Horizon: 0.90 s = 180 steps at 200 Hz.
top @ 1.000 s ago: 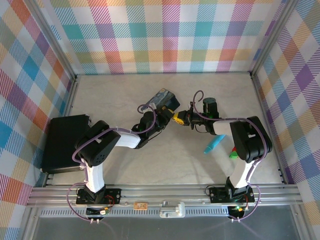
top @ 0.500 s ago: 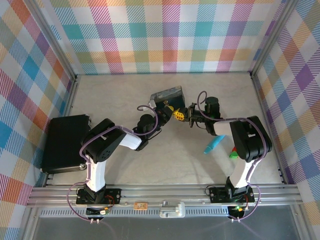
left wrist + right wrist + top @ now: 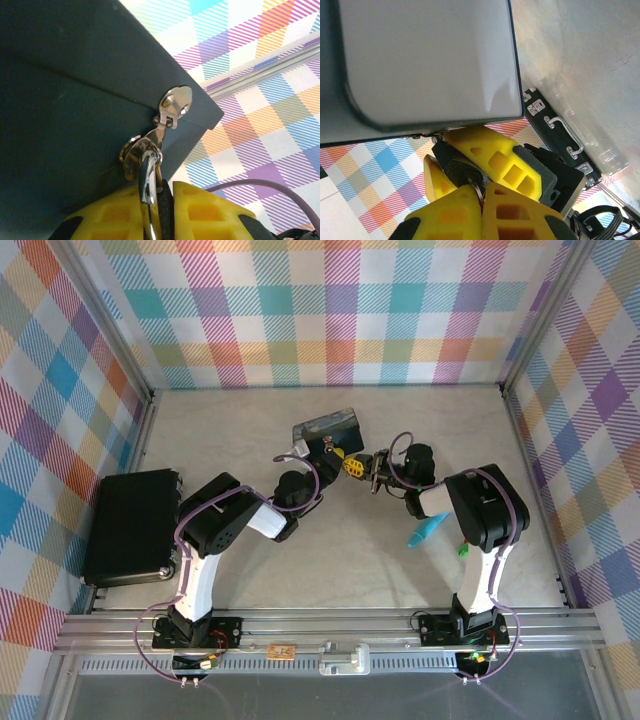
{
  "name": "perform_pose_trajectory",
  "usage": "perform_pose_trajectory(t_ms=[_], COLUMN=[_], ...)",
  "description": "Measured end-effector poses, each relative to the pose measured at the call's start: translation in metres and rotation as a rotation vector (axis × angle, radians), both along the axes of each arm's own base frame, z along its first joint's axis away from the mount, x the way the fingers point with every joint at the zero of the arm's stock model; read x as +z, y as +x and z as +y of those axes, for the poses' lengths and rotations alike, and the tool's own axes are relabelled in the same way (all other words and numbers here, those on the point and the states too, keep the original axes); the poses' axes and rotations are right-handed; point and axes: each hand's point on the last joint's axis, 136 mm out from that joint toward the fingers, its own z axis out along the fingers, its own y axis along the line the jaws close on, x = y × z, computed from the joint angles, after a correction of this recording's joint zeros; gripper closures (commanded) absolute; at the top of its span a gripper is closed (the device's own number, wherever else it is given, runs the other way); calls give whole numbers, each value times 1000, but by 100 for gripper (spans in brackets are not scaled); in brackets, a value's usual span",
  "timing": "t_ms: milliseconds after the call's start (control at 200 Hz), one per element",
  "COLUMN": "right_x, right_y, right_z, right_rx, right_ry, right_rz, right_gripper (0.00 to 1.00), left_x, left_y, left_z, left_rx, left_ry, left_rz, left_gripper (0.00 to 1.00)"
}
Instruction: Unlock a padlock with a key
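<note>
Judging by its size, we expect the padlock [image 3: 149, 172] to be light, stiff and slick. It is best held by its dark body, with the keyhole left free. It hangs from the latch [image 3: 175, 102] of the tin box [image 3: 75, 100], pinched by the left gripper [image 3: 162, 202]. The right gripper [image 3: 481, 207] is pressed together on what looks like the key [image 3: 477, 189], just beside the padlock.
</note>
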Motion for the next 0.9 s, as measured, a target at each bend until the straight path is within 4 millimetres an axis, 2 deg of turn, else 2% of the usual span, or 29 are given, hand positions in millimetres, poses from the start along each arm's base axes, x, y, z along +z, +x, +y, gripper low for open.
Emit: perform_pose_trajectory(t_ms=[100, 260, 480, 580, 760, 900], right_x=[-9, -23, -17, -16, -11, -5], right_y=[-2, -7, -15, -17, -20, -30], right_z=[1, 0, -11, -21, -44, -62], right_rx=[14, 36, 42, 34, 15, 23], right_ry=[-11, -98, -270, -348, -511, -681], right_rz=[24, -26, -160, -210, -318, -406], right_gripper=[97, 82, 66, 62, 58, 55], left_x=[-8, -20, -16, -19, -54, -70], left_y=[-2, -6, -18, -21, -29, -33], left_z=[1, 1, -6, -8, -4, -1], left_rx=[-1, -12, -51, -65, -74, -75], left_ry=[28, 100, 151, 165, 261, 301], left_rz=[26, 94, 132, 148, 259, 308], left_gripper=[100, 100, 100, 100, 100, 100])
